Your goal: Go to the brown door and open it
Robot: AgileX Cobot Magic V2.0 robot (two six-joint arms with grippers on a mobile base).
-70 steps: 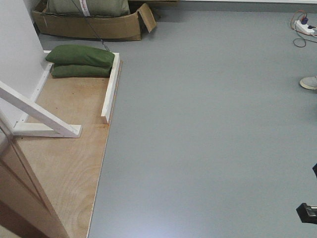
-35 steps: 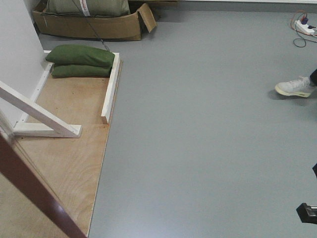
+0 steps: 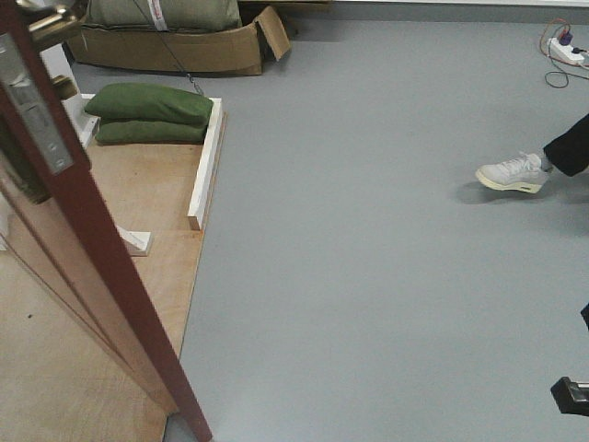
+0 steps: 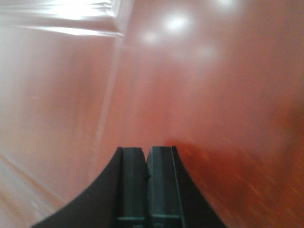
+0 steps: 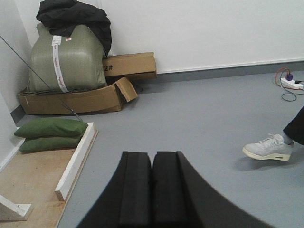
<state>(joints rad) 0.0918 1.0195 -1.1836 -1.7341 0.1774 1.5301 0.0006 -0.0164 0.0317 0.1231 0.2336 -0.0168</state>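
Brown door (image 3: 106, 267) stood ajar at 9 o'clock in the front view, edge running from 11 down to 7. Brass lever handle (image 3: 46, 20) and silver latch plate (image 3: 35, 110) sat at 11. My left end effector (image 4: 146, 154) was pinched closed, empty, close to the glossy door panel; contact unclear. My right end effector (image 5: 152, 159) was closed too, empty, over grey floor (image 5: 199, 118). Green sandbags (image 5: 50, 129) at 10, white sneaker (image 5: 268, 147) at 3.

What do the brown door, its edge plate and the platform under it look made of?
The brown door seems wood under glossy reddish-brown varnish, with glare spots in the left wrist view. Its edge plate: silver metal, by its dull sheen. The platform: likely bare plywood, pale, faintly grained.
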